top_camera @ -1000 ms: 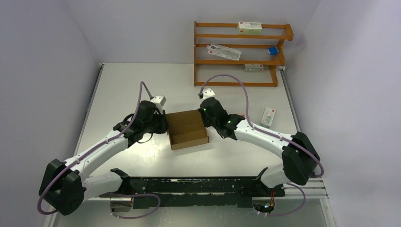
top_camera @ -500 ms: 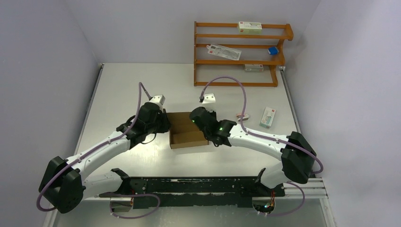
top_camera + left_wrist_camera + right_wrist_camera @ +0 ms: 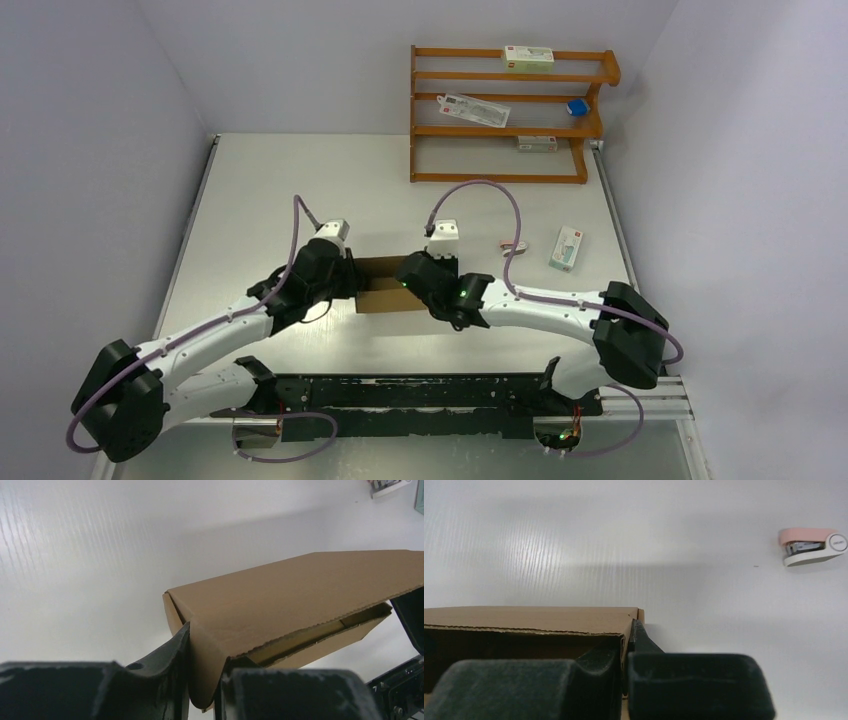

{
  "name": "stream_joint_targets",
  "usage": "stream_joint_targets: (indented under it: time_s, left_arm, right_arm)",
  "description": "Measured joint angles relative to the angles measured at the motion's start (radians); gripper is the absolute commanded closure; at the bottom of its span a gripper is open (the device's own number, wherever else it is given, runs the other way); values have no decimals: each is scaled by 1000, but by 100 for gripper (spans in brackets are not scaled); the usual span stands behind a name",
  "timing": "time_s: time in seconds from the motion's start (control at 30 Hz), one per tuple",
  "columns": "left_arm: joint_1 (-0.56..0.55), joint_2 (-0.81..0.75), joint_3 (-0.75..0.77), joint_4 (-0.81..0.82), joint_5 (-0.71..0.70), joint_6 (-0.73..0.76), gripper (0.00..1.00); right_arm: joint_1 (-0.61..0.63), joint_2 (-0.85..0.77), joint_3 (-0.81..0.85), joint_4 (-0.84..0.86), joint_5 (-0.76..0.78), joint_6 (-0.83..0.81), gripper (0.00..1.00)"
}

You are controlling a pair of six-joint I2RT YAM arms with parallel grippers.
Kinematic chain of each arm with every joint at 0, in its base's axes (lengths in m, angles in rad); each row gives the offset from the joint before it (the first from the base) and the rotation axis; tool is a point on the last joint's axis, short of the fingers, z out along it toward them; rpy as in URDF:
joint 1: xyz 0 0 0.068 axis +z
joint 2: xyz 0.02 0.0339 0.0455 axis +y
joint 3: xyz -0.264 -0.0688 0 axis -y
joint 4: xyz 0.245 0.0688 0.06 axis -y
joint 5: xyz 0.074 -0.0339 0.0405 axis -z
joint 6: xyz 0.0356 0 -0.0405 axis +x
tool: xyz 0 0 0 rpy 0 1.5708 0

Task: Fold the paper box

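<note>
Left fingers point(image 3: 170, 657) nearly closed, pinching left wall of paper box point(image 3: 384, 284), steadying it. Box sits mid-surface point(image 3: 300, 190) between both arms, lid panel still open, apparently untucked. Right fingers point(image 3: 644, 642) clamped tight on right wall, likely bracing for closing.

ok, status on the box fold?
Left gripper shut on the left wall of the paper box, right gripper shut on the right wall. Lid not folded over, front edge not tucked. Stapler sits apart, nothing in the way.
</note>
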Motion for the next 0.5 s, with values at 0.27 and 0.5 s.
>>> stream_joint_targets:
  time_s: [0.27, 0.5]
  left_arm:
    - [-25, -112, -57, -1, 0, -10, 69]
    - [-36, -227, -79, -2, 4, -31, 59]
  right_arm:
    - [71, -43, -76, 38, 13, 42, 67]
    - [113, -126, -129, 79, -3, 57, 48]
